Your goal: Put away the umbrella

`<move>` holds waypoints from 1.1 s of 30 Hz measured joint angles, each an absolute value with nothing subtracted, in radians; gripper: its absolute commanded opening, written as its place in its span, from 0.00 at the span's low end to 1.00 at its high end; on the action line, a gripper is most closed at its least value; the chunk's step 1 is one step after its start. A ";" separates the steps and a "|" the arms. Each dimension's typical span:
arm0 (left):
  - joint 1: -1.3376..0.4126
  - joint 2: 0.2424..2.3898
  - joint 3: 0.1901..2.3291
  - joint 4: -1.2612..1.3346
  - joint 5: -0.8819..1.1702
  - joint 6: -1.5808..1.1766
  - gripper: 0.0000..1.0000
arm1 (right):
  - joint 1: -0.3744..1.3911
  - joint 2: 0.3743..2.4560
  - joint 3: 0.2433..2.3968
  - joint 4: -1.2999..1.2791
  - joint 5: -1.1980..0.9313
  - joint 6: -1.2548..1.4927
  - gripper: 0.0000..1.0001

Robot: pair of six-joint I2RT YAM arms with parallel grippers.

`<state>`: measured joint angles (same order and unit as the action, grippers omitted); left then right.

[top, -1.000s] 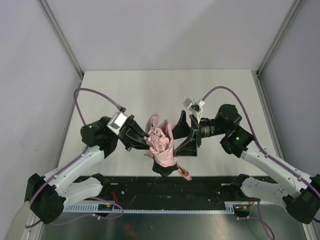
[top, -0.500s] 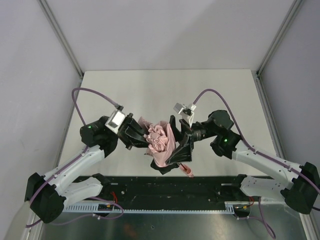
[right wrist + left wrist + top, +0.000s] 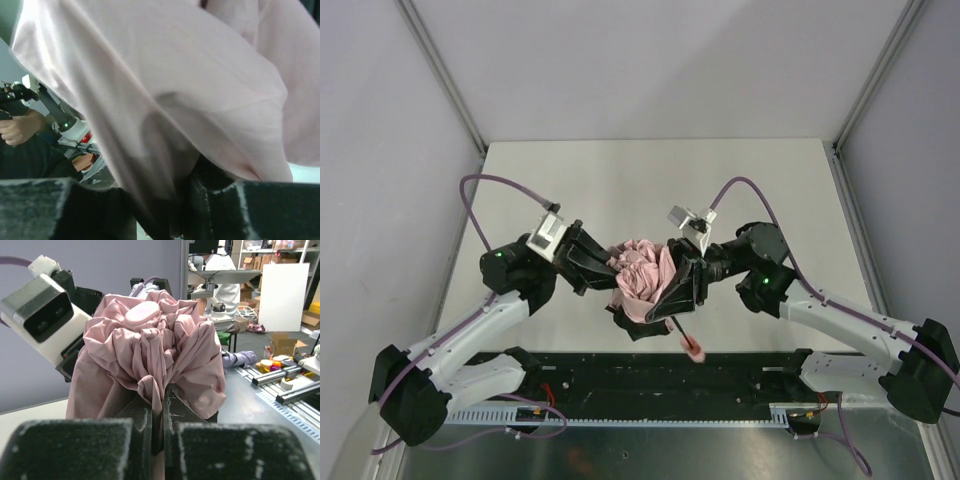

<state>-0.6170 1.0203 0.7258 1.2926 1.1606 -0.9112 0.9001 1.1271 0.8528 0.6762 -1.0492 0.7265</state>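
We find the umbrella (image 3: 642, 275) held up between the two arms over the near half of the desk (image 3: 620, 180), its pink canopy crumpled into a loose ball; the left end effector (image 3: 158, 391) comes at it from the left, its fingers pressed almost together and pinching a fold of the fabric; the right end effector (image 3: 675, 290) is buried in the canopy's right side, and cloth drapes over its fingers, so we cannot tell how they stand. The long axis runs from the bundle toward the near right: the black shaft (image 3: 682, 333) slants out below to the small pink handle (image 3: 694, 350), which hangs near the desk's near edge; we judge the right arm nearer to it. No sleeve, bin or other container shows on the desk.
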 measured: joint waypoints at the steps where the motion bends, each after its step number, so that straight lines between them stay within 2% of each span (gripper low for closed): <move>1: -0.618 1.020 0.726 1.293 1.153 -0.921 0.00 | 0.899 1.126 0.853 0.684 -1.059 0.721 0.04; 4: -0.622 1.014 0.725 1.294 1.135 -0.935 0.00 | 0.897 1.114 0.853 0.697 -1.063 0.717 0.01; 5: -0.623 1.014 0.725 1.295 1.132 -0.933 0.04 | 0.897 1.110 0.853 0.690 -1.062 0.715 0.00; 6: -0.620 1.014 0.725 1.295 1.132 -0.931 0.11 | 0.897 1.105 0.853 0.676 -1.056 0.712 0.00; 9: -0.597 1.014 0.713 1.288 1.124 -0.928 0.44 | 0.883 1.082 0.853 0.603 -1.028 0.688 0.00; 12: -0.511 1.011 0.694 1.286 1.100 -0.929 0.69 | 0.833 1.038 0.848 0.487 -0.997 0.667 0.00; 14: -0.439 1.002 0.672 1.283 1.081 -0.945 0.82 | 0.777 1.005 0.845 0.406 -0.987 0.646 0.00; 15: -0.393 0.990 0.648 1.282 1.070 -0.958 0.85 | 0.743 0.990 0.844 0.366 -0.984 0.633 0.00; 20: -0.224 0.896 0.540 1.190 1.029 -0.987 0.88 | 0.559 0.944 0.844 0.178 -0.941 0.550 0.00; 22: -0.174 0.855 0.522 1.082 0.996 -0.975 0.88 | 0.503 0.953 0.866 0.043 -0.852 0.482 0.00; 28: -0.124 0.811 0.529 0.706 0.899 -0.883 0.89 | 0.498 1.128 1.044 -0.308 -0.340 0.261 0.00; 33: -0.124 0.822 0.580 0.387 0.767 -0.836 0.84 | 0.586 1.343 1.176 -0.369 0.180 0.043 0.00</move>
<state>-0.1242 0.8219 0.5800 0.3874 0.7670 -0.8356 0.5861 1.3430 1.1763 -0.3691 0.1802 0.0429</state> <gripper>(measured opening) 0.871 0.370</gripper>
